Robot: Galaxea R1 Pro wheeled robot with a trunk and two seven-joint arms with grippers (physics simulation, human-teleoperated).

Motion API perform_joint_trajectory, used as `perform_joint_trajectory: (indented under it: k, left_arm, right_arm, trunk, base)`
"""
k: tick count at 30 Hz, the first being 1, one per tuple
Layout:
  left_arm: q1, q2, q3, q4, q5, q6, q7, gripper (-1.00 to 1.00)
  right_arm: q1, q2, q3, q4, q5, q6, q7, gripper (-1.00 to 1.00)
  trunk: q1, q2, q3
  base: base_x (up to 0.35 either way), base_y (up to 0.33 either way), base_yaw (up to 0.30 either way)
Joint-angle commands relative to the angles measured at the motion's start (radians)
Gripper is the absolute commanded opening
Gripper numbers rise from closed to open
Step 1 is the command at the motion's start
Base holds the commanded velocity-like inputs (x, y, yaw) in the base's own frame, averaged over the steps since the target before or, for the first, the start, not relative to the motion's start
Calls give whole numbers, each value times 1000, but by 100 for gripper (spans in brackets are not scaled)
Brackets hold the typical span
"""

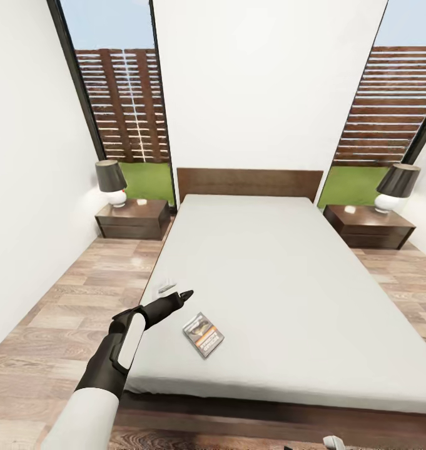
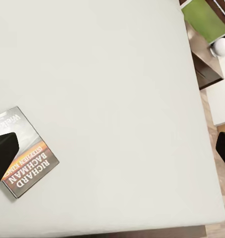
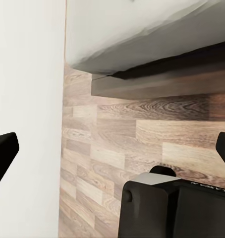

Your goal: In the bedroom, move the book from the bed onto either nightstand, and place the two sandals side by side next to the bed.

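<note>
With our left end effector [image 1: 175, 294] spread wide just left of the book [image 1: 202, 334], which lies flat on the bed [image 1: 288, 275] at lower centre, we should straddle its short edges squarely before closing, then carry it to a nightstand [image 1: 132, 219].

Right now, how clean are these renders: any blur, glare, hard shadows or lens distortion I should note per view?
Head view: wide-angle stretch, window frames lean outward; flat even light, the book readable but soft. Left wrist view: the mattress nearly washed out, book lettering sharp, left end effector fingertips dark at the edges. Right wrist view: the floor planks slightly soft, dark shadow under the bed frame.
</note>
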Motion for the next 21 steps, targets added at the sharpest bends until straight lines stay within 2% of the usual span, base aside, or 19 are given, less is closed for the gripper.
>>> perform_joint_trajectory:
  k: [1,21]
  left_arm:
    - [-1,-1,5,-1,3,8,-4,100]
    - [1,-1,3,-1,3,7,-5,100]
  right_arm:
    - [-1,0,-1,1,-1,-2,3,100]
    - [-1,0,-2,1,-1,-2,3,100]
  trunk:
    - [1,-2,-4]
    - [1,-2,-34]
  base:
    - [0,0,0]
    - [0,0,0]
